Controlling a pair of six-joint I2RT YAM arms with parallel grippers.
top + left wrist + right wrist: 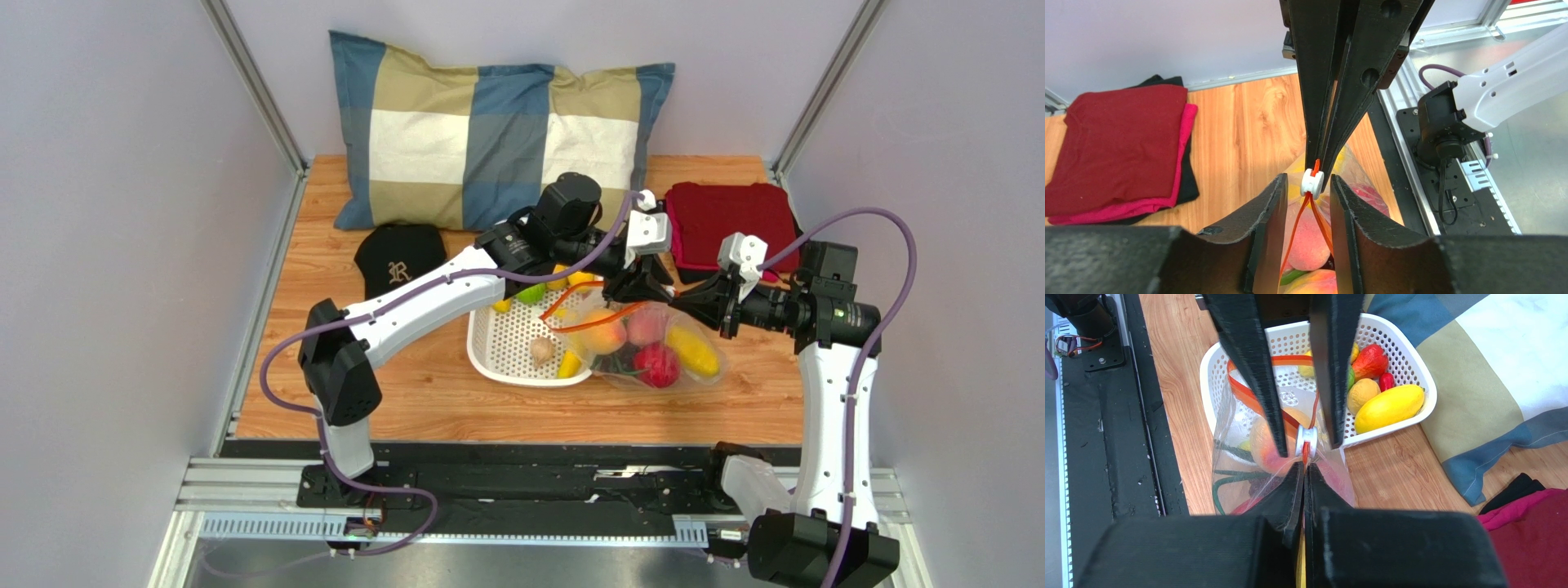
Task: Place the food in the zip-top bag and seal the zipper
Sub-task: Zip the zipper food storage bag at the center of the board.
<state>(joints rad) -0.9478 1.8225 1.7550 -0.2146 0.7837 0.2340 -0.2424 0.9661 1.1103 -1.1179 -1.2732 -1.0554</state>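
Note:
The clear zip-top bag (pixel 669 358) hangs from my right gripper over the basket's right edge and holds a pink peach (pixel 601 331), a red apple (pixel 656 364), a yellow fruit (pixel 697 352), dark grapes and green scallions (pixel 1229 474). Its orange-red zipper (pixel 1247 395) gapes open as two strands that meet at a white slider (pixel 1312 180). My left gripper (pixel 1308 184) is open, its fingers straddling the slider without touching it. My right gripper (pixel 1304 471) is shut on the bag's mouth edge just beyond the slider. More food lies in the basket, including a yellow mango (pixel 1389 407).
The white perforated basket (pixel 491 361) sits at table centre, under the bag's open end. A plaid pillow (pixel 491 135) lies at the back, a black cap (pixel 399 260) to the left and folded red cloths (pixel 730 221) at the back right. A black rail runs along the near edge.

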